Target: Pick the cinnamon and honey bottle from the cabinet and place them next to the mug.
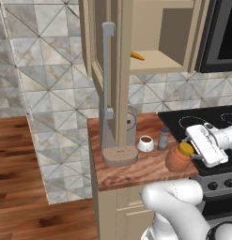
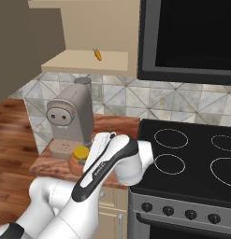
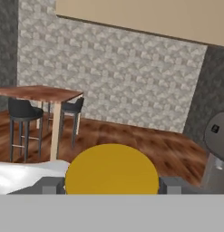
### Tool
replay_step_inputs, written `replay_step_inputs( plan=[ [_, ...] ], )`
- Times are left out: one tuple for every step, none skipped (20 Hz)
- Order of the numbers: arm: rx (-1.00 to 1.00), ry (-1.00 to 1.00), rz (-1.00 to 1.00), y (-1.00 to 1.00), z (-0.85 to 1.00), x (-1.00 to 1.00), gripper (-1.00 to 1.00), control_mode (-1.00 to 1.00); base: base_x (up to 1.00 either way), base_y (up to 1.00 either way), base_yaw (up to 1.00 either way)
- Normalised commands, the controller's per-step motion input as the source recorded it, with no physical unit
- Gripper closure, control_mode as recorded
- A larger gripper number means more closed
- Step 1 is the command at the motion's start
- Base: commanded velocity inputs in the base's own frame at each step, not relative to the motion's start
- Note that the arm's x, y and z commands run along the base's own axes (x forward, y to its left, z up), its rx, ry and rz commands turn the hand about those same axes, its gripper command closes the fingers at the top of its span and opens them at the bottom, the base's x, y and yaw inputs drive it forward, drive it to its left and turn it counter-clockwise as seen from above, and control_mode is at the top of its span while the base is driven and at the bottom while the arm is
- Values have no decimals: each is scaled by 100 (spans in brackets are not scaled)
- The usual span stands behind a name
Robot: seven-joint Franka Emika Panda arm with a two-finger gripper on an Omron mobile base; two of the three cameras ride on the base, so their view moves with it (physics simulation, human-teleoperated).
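Observation:
The honey bottle (image 1: 177, 159), amber with a yellow cap, is at the counter's front right corner, and my gripper (image 1: 188, 149) is shut on it from the stove side. In the hand view its yellow cap (image 3: 111, 170) sits between my fingertips (image 3: 170, 185). I cannot tell whether the bottle rests on the wood or hangs just above it. The white mug (image 1: 145, 143) stands a little to its left. Beside the mug, the cinnamon (image 1: 163, 137) stands upright. The cabinet (image 1: 159, 60) above is open, its door (image 1: 108, 51) swung toward me.
A thin orange pointed thing (image 1: 137, 56) lies on the cabinet shelf. The grey coffee machine (image 2: 70, 116) on its brown speckled base (image 1: 119, 154) stands left of the mug. The black stove (image 2: 191, 154) adjoins the counter on the right, below a microwave (image 2: 187, 37).

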Motion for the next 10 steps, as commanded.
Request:
replay_step_inputs(
  plan=[
    [-1,0,-1,-10,-55,0,100,-100,0,0,0],
    [-3,0,-1,-7,-46,0,100,-100,0,0,0],
    [-3,0,-1,-6,-37,1,100,-100,0,0,0],
    [-3,0,-2,-4,-30,8,100,-100,0,0,0],
    [-3,0,-3,-3,-23,14,100,-100,0,0,0],
    [-3,0,-5,0,-16,19,100,-100,0,0,0],
    [-3,0,-7,0,-14,24,100,-100,0,0,0],
    [-3,0,-7,0,-13,26,100,-100,0,0,0],
    [-3,0,-8,0,-10,27,100,-100,0,0,0],
    [-3,1,-8,0,-11,29,100,-100,0,0,0]
  ],
)
